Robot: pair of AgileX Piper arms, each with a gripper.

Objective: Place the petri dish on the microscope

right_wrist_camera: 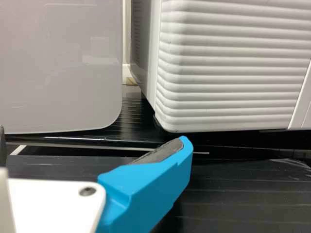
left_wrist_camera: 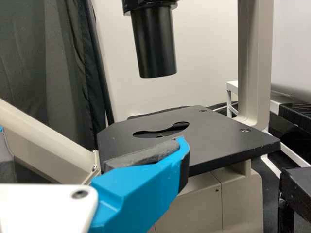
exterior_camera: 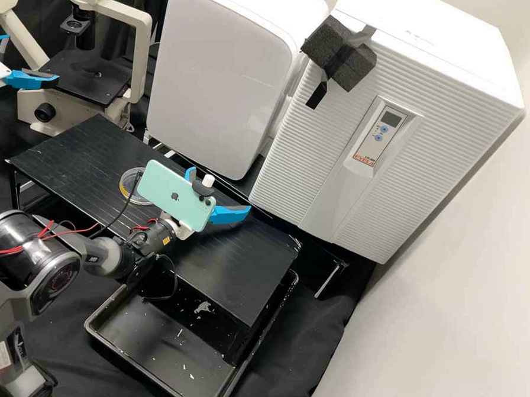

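The microscope [exterior_camera: 141, 57] is cream, the cabinet [exterior_camera: 327, 142] white-ribbed.

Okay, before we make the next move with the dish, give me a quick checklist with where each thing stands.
1. Right pincer open: ok.
2. Petri dish flat on the black rack: ok.
3. Dish held by a pincer: not ok; it lies on the rack, partly hidden by the green phone in the high view.
4. Dish's lid fully seated: cannot tell.
5. Left pincer open, by the microscope: ok.
6. Dish on the microscope's stage: not ok.
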